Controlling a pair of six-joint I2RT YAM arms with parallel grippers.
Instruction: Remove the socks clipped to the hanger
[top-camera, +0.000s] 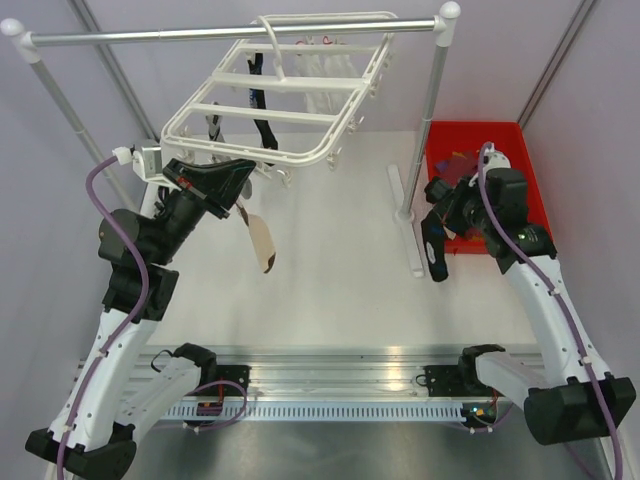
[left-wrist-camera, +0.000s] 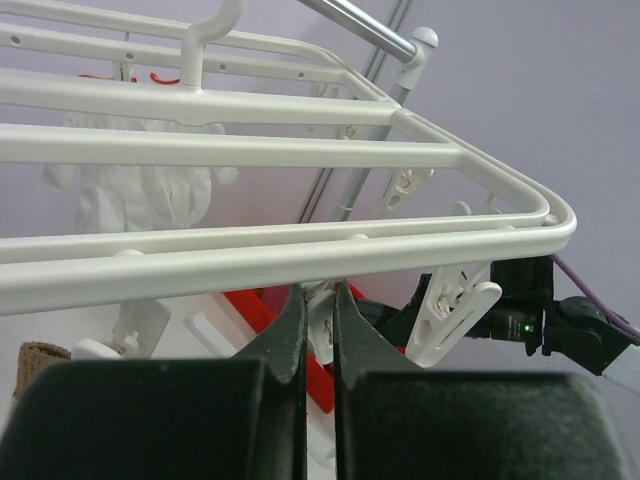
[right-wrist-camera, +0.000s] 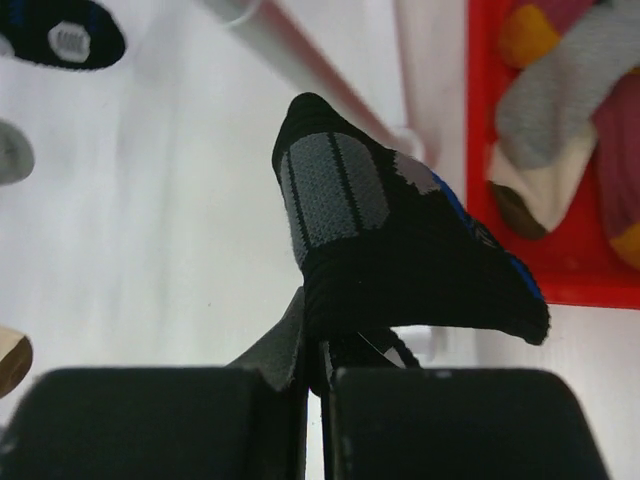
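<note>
The white hanger (top-camera: 300, 105) hangs by its hook from a silver rail, and its bars (left-wrist-camera: 300, 150) fill the left wrist view. Black socks (top-camera: 263, 112) and white socks (top-camera: 325, 68) dangle from its clips. A brown-and-cream sock (top-camera: 259, 238) hangs below the front edge, under my left gripper (top-camera: 238, 186). That left gripper (left-wrist-camera: 320, 300) is shut on a white clip (left-wrist-camera: 325, 325) just under the front bar. My right gripper (right-wrist-camera: 318, 330) is shut on a black sock with grey and blue panels (right-wrist-camera: 400, 240). This sock (top-camera: 437, 258) hangs beside the red bin.
A red bin (top-camera: 520, 140) at the right holds several socks (right-wrist-camera: 545, 130). The rail's right upright (top-camera: 425, 130) and its white foot (top-camera: 408, 215) stand between the hanger and the bin. Another white clip (left-wrist-camera: 455, 310) dangles right of my left fingers.
</note>
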